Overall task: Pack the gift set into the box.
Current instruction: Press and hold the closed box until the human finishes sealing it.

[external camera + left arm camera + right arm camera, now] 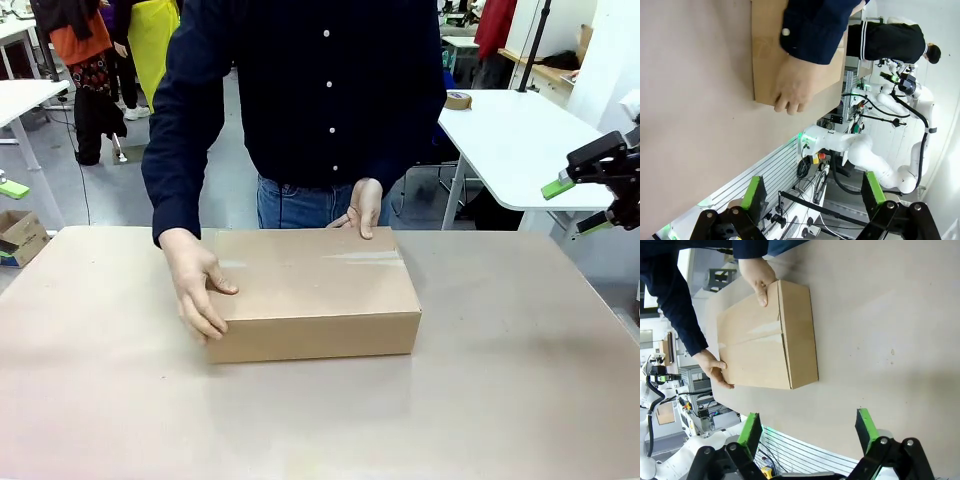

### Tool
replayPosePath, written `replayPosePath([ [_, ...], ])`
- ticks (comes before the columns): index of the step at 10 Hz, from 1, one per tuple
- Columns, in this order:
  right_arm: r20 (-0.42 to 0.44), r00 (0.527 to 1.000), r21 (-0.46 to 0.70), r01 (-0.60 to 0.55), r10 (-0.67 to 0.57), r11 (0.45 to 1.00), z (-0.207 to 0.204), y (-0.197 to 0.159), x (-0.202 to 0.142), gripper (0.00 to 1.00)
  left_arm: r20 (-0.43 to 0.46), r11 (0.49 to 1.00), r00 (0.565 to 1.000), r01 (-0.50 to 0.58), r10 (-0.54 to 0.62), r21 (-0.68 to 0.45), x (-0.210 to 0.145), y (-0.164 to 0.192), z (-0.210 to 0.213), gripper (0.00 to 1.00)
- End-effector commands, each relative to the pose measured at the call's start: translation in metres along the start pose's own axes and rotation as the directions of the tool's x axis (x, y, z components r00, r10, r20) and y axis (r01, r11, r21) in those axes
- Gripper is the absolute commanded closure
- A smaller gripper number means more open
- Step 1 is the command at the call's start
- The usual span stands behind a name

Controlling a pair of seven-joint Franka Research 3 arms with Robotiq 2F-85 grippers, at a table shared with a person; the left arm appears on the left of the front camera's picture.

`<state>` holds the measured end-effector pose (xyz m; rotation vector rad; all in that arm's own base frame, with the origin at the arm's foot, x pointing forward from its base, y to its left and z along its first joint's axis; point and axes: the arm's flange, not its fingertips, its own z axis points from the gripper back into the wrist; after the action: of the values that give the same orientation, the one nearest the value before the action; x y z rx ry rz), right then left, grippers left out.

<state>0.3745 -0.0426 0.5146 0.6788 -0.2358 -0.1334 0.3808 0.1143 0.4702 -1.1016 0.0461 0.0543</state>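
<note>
The box [315,290] lies with its flaps folded shut in the middle of the table, and clear tape runs along its top seam. A person across the table rests one hand [195,285] on its left end and the other hand [365,205] on its far edge. The gift set is hidden. My right gripper [575,207] hovers open at the right edge, well clear of the box [770,340], with nothing between its fingers [807,426]. My left gripper [812,190] is open and empty, away from the box [765,55].
The beige table [500,390] has free room in front of and beside the box. A white table [520,140] with a roll of tape [458,100] stands at the back right. A small carton [20,235] sits on the floor at the left.
</note>
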Motion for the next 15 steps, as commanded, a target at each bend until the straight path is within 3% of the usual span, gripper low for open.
replayPosePath([
  [1,0.0,1.0,-0.01,0.0,0.0,1.0,0.001,-0.001,-0.001,0.0,0.004,1.0,1.0,-0.002,0.002,0.007,-0.002,0.001,0.0,0.0],
  [14,0.0,1.0,0.0,0.0,0.0,1.0,0.0,0.0,0.0,0.0,0.0,1.0,1.0,0.0,0.0,0.0,0.0,0.0,0.0,0.0],
  [15,-0.018,0.997,-0.082,-0.081,0.08,0.993,-0.015,0.023,0.009,0.0,-0.056,0.99,0.989,0.136,-0.134,0.037,0.015,-0.015,-0.017,0.0],
])
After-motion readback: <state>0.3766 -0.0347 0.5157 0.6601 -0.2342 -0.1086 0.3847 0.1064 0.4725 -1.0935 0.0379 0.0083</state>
